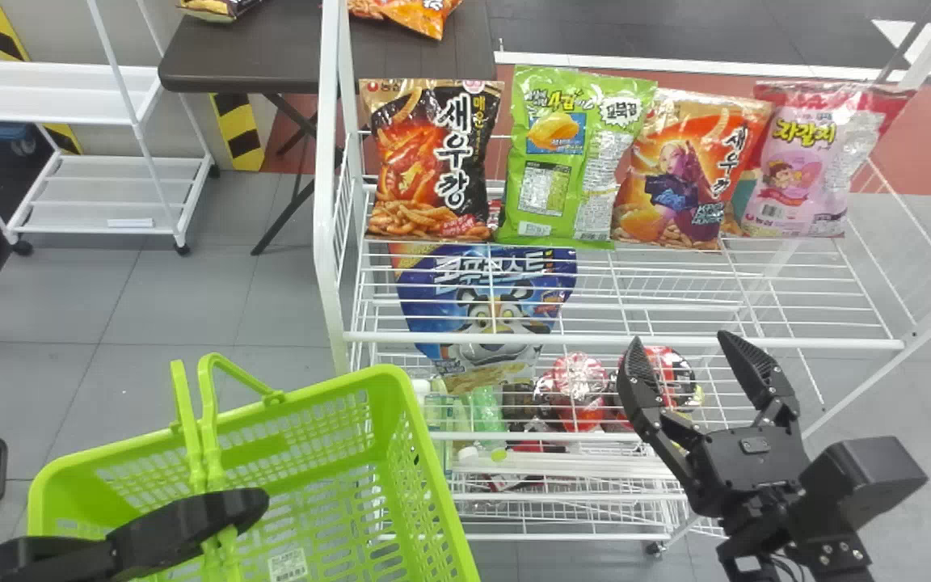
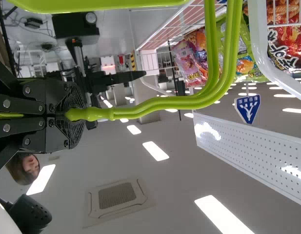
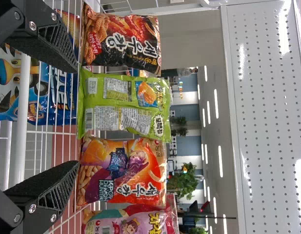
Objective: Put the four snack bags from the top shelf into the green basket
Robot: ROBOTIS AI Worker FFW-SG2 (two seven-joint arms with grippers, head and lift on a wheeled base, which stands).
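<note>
Bright light from ceiling lamps (image 2: 223,214), glare on perforated panel (image 3: 267,117)

And the left tool (image 1: 247,509) has its fingers clamped on the handles (image 2: 155,105) of the green basket (image 2: 101,5)! Beyond, snack bags (image 2: 188,63) stand at the white rack (image 2: 261,48), a perforated panel (image 2: 248,148) near them, ceiling lights (image 2: 222,214) blazing!
</note>
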